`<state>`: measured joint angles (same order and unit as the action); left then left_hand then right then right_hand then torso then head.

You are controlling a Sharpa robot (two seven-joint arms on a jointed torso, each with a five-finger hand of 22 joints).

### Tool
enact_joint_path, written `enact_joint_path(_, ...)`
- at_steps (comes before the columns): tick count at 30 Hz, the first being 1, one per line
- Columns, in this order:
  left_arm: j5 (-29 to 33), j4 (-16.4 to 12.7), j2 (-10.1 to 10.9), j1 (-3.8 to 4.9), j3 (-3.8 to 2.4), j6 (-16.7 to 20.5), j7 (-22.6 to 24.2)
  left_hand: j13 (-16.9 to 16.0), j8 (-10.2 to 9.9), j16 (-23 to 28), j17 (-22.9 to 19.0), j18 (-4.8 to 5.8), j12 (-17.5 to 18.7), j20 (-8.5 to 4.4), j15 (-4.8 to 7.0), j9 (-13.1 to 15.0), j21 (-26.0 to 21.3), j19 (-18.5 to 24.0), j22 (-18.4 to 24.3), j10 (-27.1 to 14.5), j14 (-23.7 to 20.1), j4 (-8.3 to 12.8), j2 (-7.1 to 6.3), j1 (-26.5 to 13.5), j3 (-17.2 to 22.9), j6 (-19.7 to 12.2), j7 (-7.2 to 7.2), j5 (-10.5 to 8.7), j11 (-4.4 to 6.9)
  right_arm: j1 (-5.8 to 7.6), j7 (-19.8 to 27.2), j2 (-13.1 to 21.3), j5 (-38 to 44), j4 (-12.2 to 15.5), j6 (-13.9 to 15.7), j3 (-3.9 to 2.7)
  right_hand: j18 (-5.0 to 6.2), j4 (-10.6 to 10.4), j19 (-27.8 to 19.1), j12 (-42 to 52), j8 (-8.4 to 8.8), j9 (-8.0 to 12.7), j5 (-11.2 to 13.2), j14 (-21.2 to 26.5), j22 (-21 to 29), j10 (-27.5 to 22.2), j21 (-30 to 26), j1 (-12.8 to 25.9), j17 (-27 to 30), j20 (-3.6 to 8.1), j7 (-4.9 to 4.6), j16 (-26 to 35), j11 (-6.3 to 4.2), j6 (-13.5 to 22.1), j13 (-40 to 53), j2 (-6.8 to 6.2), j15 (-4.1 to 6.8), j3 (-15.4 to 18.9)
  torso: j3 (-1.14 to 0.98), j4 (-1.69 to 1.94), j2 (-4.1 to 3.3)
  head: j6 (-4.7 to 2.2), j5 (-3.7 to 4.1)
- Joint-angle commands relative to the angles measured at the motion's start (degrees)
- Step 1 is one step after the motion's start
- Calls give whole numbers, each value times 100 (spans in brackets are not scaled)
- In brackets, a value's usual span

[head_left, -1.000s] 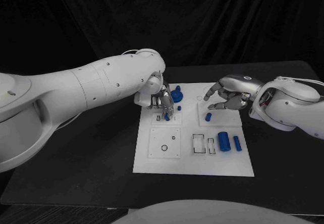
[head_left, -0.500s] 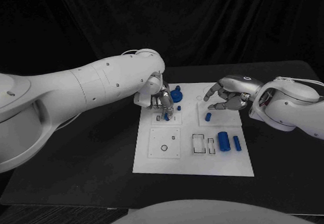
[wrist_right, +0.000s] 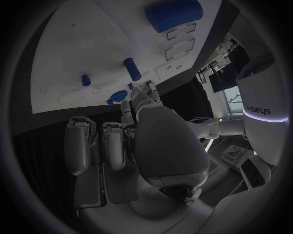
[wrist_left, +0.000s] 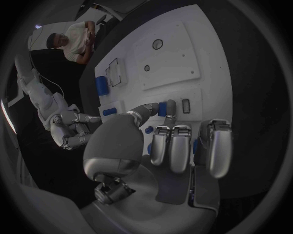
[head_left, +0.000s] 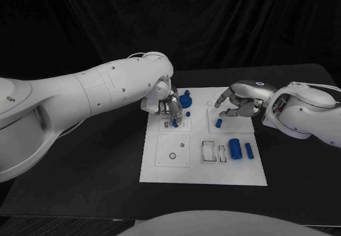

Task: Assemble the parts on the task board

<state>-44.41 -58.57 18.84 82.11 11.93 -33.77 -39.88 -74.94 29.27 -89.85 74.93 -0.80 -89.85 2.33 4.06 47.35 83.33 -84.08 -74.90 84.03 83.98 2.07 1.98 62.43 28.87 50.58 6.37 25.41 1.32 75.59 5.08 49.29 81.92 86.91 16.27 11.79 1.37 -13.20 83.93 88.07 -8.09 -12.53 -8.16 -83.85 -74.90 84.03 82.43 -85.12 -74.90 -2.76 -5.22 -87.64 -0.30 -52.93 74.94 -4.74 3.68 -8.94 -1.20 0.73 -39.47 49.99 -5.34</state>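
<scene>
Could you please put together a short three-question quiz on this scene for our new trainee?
1. True or false: the right hand holds a blue part.
2. Which hand is pinching a small blue part at the board? A) left B) right C) neither
3. Fill in: the large blue cylinder lies on the board beside a thinner blue ____.

Key
1. False: its fingers are apart over the board with nothing in them.
2. A: the left hand has its fingertips on the part, as the left wrist view also shows.
3. Peg.
</scene>
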Motion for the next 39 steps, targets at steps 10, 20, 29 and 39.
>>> enact_joint_path(10, -2, -30, -12, -36, 12, 100, -78, -1506, -2, -15, 1507, -65, -15, -48, 58, 65, 69, -274, -1315, 597, 602, 478, 10, 102, 438, 419, -394, 119, 60, -32, -118, -2, 35, -13, -119, -3, 85, 27, 113, -55, -11, 11, -32, -459, -1213, 257, -57, -30, -1050, -40, -42, 33, 49, -6, 1068, 40, -43, -23, 2, 1, -4, 1, -20)
enact_joint_path(20, -2, -144, 57, -30, 11, 196, -83, -1506, -7, -15, 1507, -65, -15, -51, 61, 75, 66, -274, -1314, 597, 602, 479, 0, 107, 431, 418, -394, 137, 61, -35, -131, 2, 35, -16, -167, -3, 90, 39, 102, -100, -12, 20, -45, -454, -1206, 205, -78, -39, -1035, -42, -43, 43, 49, -7, 997, 45, -44, -27, 0, 1, -2, 1, -41)
enact_joint_path(29, -2, -259, 101, -10, 11, 322, -21, -1506, -10, -15, 1507, -64, -15, -52, 63, 81, 73, -278, -1317, 597, 602, 474, -3, 108, 426, 419, -394, 151, 62, -37, -136, -12, 35, -24, -191, -3, 92, 42, 96, -126, -13, 23, -49, -452, -1203, 173, -89, -41, -1030, -43, -44, 46, 50, -9, 955, 46, -45, -28, -4, 10, 0, 1, -45)
enact_joint_path(39, -2, -269, 111, -5, 11, 362, -17, -1506, -19, -15, 1507, -62, -15, -54, 64, 87, 80, -284, -1319, 597, 602, 459, 1, 105, 419, 417, -393, 156, 61, -38, -141, 0, 35, -24, -201, -3, 93, 48, 94, -157, -14, 27, -54, -449, -1201, 138, -93, -44, -1024, -43, -44, 50, 49, -12, 906, 48, -45, -30, -5, 16, 4, 1, -21)
